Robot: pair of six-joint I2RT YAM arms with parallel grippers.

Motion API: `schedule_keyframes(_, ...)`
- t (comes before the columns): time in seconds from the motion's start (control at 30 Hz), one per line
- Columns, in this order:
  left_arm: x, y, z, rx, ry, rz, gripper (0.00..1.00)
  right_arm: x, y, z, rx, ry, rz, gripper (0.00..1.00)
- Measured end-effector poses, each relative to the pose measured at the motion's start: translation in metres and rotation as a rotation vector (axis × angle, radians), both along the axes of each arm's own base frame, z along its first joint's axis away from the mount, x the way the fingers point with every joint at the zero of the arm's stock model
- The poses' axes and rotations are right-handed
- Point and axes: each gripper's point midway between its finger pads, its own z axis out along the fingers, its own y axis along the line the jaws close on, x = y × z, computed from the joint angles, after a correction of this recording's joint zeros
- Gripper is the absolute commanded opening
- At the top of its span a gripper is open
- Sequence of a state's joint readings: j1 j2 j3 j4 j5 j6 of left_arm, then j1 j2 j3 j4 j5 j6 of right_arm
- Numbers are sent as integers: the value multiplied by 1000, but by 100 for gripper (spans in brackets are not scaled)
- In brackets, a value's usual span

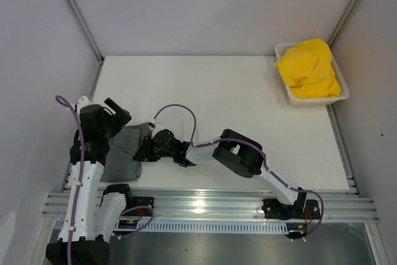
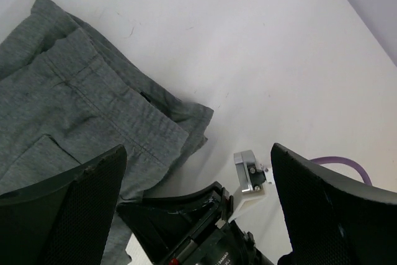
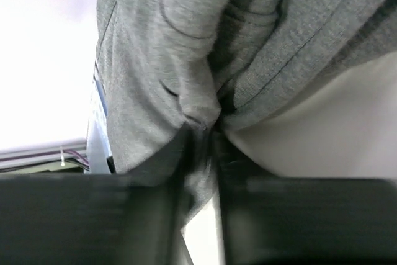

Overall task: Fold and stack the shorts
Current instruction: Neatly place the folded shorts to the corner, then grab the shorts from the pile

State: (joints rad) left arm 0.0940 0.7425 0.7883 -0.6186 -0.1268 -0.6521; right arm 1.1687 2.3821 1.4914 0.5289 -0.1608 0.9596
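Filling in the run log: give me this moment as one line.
right gripper shut on grey shorts | left gripper open above them | yellow shorts in basket, far right | nothing stacked yet

Left shorts [image 1: 122,153] lie on table [image 1: 217,91]; right shorts [image 1: 308,69] in basket [image 1: 313,100].

Blurred right pincer [image 3: 201,144] amid grey shorts [image 3: 155,60]

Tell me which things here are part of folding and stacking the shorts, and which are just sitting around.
Job:
grey shorts, pinched by the right end effector
yellow shorts

Just there:
basket, holding the yellow shorts
table
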Motion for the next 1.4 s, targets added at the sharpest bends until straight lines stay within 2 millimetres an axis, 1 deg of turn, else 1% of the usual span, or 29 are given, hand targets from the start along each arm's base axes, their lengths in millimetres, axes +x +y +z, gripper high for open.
schedule_keyframes(0.03,0,-1,0,3,2,-8,99,-1,3,-1,3,4,-2,45)
schedule_keyframes(0.1,0,-3,-2,7,9,-27,99,-3,7,4,30,7,-1,57)
schedule_keyframes(0.17,0,-4,-5,9,24,-44,99,-2,9,10,49,0,-3,61)
schedule_keyframes(0.2,0,-5,-7,13,36,-53,99,-2,9,12,51,-2,-3,65)
schedule_keyframes(0.27,0,-6,-8,17,48,-69,99,0,3,15,38,-14,-7,68)
schedule_keyframes(0.3,0,-7,-8,17,50,-79,99,3,-3,16,25,-20,-14,71)
schedule_keyframes(0.33,0,-8,-6,20,47,-89,99,7,-11,17,6,-25,-24,71)
schedule_keyframes(0.43,0,-14,-1,19,24,-132,99,24,-41,27,-54,-49,-63,73)
schedule_keyframes(0.47,0,-18,2,15,13,-153,99,33,-53,35,-72,-63,-85,73)
schedule_keyframes(0.5,1,-22,5,9,-3,-175,99,38,-62,43,-76,-73,-98,73)
schedule_keyframes(0.57,3,-28,10,-5,-33,-208,99,56,-87,72,-86,-117,-145,74)
schedule_keyframes(0.6,4,-31,11,-11,-44,-220,99,62,-97,84,-85,-131,-162,76)
schedule_keyframes(0.63,5,-34,11,-18,-53,-237,99,74,-114,101,-90,-162,-196,78)
schedule_keyframes(0.7,7,-42,9,-28,-61,-261,99,89,-144,125,-108,-207,-238,80)
schedule_keyframes(0.73,8,-47,6,-32,-59,-278,99,99,-161,139,-120,-232,-268,82)
schedule_keyframes(0.77,9,-54,5,-37,-53,-297,99,111,-179,150,-139,-255,-303,82)
schedule_keyframes(0.8,10,-63,4,-41,-52,-323,99,124,-201,160,-164,-278,-341,82)
schedule_keyframes(0.83,12,-73,3,-47,-53,-356,99,136,-221,169,-185,-297,-382,84)
schedule_keyframes(0.87,14,-80,3,-49,-54,-378,99,151,-246,176,-216,-314,-436,87)
schedule_keyframes(0.97,20,-106,-1,-61,-48,-440,99,196,-337,183,-361,-326,-609,93)
schedule_keyframes(1.0,23,-113,-2,-64,-48,-455,99,207,-362,185,-399,-324,-661,96)
schedule_keyframes(1.03,25,-120,-5,-66,-44,-473,99,223,-399,186,-448,-313,-738,96)
schedule_keyframes(1.1,30,-134,-9,-66,-41,-502,99,246,-466,191,-526,-293,-884,99)
schedule_keyframes(1.13,33,-140,-12,-61,-37,-514,99,253,-497,194,-558,-278,-955,100)
schedule_keyframes(1.17,34,-143,-14,-58,-34,-522,99,259,-525,195,-586,-259,-1015,99)
schedule_keyframes(1.23,37,-151,-19,-46,-27,-536,99,270,-567,199,-617,-225,-1112,99)
schedule_keyframes(1.3,38,-156,-23,-37,-22,-544,99,281,-600,198,-638,-187,-1196,99)
schedule_keyframes(1.33,39,-157,-26,-33,-19,-545,99,286,-612,195,-648,-173,-1227,99)
schedule_keyframes(1.4,40,-158,-29,-28,-16,-544,99,295,-625,182,-673,-135,-1265,100)
